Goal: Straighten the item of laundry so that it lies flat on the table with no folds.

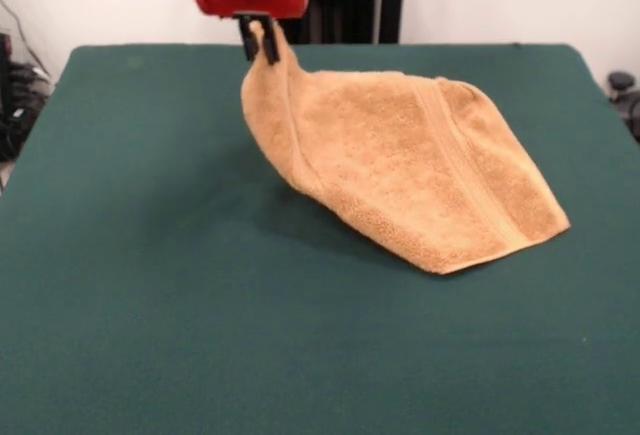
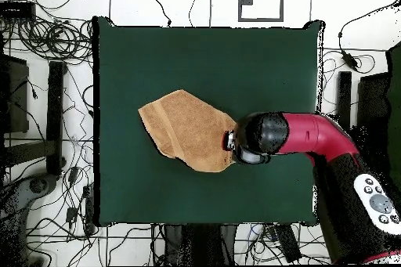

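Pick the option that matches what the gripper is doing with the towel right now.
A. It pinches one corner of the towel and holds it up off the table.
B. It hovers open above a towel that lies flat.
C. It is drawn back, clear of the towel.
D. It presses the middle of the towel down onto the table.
A: in the front view the gripper is closed on a raised corner of the towel, whose remaining part drapes down onto the table.
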Available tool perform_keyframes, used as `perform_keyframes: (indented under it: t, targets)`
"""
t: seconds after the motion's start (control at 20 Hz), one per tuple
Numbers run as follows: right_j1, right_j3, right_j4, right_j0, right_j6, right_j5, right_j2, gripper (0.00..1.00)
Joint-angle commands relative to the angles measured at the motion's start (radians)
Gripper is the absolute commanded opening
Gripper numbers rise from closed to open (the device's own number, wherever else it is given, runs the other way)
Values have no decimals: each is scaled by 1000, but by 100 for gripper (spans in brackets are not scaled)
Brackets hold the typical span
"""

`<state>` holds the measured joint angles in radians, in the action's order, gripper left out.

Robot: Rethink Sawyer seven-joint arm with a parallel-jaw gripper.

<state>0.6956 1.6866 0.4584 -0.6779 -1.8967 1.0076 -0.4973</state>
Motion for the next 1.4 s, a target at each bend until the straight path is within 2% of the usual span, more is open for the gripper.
perform_keyframes:
  t: [0.05,0.3,0.85,1.4]
  targets:
    - [33,26,-65,66,149,172,-99,0]
    - [64,4,-91,78,162,255,-99,0]
    - [89,6,-119,85,149,289,-101,0]
    - [96,-72,-118,96,174,407,-109,0]
